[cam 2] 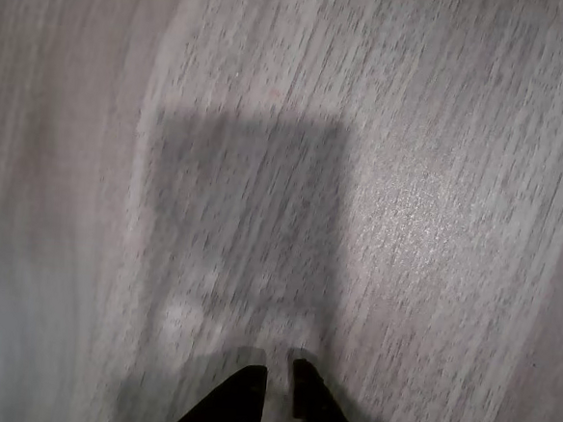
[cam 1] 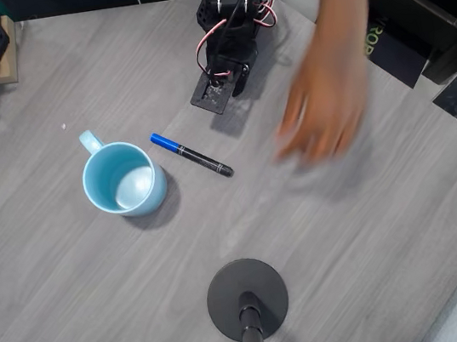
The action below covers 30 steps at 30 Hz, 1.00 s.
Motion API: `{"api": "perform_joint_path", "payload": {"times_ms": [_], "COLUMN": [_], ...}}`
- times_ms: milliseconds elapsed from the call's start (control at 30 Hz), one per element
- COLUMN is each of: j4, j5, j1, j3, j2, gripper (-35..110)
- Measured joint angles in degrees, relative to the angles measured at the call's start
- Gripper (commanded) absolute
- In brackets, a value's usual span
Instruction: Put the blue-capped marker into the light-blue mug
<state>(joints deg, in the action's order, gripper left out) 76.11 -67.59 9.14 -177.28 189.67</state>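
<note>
The blue-capped marker point(cam 1: 191, 154) lies flat near the middle of the grey table point(cam 1: 349, 230), just right of the upright light-blue mug point(cam 1: 124, 179). The black gripper point(cam 2: 278, 380) hangs by the far edge, its fingers nearly together and holding nothing. A person's blurred hand point(cam 1: 320, 119) reaches in from the far right corner.

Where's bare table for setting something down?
Bare grey wood: left and below the glossy light-blue mug, and right of the black round stand base. Crowded: blue-capped black marker, black gripper, blurred hand.
</note>
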Motion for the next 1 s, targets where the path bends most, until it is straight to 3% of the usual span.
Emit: {"api": "perform_joint_path", "payload": {"times_ms": [1000], "j4": [0.0], "j5": [0.0], "j1": [-1.1], "j3": [0.0], "j2": [0.0], "gripper": [3]}}
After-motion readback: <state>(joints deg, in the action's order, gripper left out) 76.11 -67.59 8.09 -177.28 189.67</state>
